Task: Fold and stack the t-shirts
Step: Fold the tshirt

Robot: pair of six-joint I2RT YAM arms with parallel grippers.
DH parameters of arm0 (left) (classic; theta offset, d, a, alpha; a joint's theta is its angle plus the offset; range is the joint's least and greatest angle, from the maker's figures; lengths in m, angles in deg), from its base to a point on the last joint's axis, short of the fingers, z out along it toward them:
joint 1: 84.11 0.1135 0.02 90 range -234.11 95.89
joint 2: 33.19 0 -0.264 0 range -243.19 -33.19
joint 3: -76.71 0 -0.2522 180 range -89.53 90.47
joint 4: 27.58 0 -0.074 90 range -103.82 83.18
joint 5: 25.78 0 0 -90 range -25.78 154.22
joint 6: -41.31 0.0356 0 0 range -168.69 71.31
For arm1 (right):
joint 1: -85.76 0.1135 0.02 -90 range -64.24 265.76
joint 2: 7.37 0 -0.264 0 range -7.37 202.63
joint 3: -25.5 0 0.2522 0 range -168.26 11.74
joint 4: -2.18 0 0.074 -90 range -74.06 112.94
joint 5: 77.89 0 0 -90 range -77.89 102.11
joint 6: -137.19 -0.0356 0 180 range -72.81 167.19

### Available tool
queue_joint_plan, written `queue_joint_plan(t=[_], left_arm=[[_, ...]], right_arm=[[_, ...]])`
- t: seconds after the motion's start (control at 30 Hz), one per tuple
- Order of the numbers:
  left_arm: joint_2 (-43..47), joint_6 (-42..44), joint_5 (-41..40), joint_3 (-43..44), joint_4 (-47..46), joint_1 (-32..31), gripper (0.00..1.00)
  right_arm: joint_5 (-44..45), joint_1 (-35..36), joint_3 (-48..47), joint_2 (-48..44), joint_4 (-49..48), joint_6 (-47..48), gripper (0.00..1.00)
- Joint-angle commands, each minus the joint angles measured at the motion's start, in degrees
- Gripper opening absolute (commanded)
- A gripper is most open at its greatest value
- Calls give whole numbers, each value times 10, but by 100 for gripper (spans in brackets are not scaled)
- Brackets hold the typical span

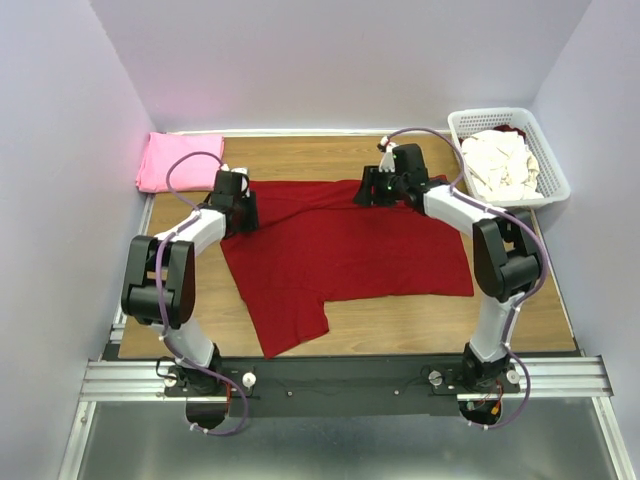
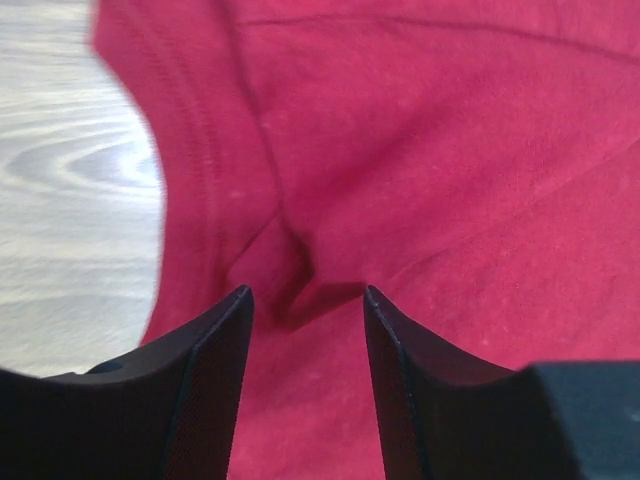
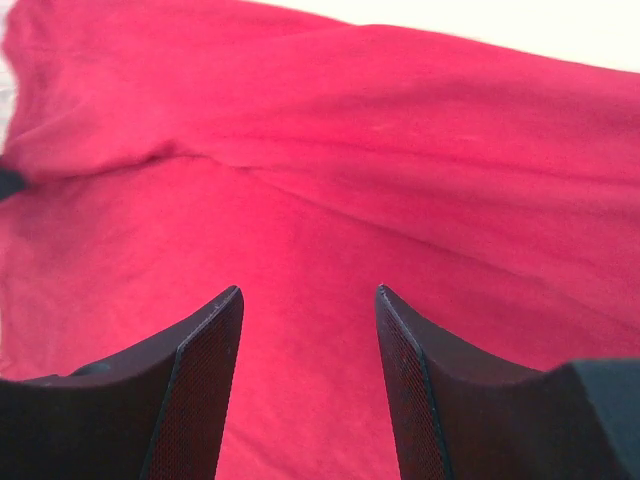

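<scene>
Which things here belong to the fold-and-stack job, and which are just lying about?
Job in hand:
dark red t-shirt, spread on the table, partly folded
pink t-shirt, folded at the far left corner
cream-white t-shirts, heaped in the basket

Just lying about:
white lattice basket, far right corner
wooden table
</scene>
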Motion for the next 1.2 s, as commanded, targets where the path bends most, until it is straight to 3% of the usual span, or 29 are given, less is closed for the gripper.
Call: queue_joint_plan(t=[0.0,0.2,0.23,0.33,0.57,0.9,1.17], left_arm=[[-33,21,-6,22,22,-12,53],[-53,18,-5,36,39,-14,43],[-55,21,1,42,42,-15,37],[-65,19,36,68,66,-15,0],[-71,13,71,175,101,-15,0],[-220,3,118,420,143,-8,0],[-289,-31,154,484,98,10,0]], right_arm=[[-50,18,6,20,-36,-7,62],[-65,30,0,39,-49,-7,63],[-68,32,-1,42,-49,-8,63],[-70,40,-10,50,-52,-5,62],[-65,58,-50,81,-54,11,62],[-67,100,-162,172,-72,41,53],[-70,134,-250,251,-101,41,42]])
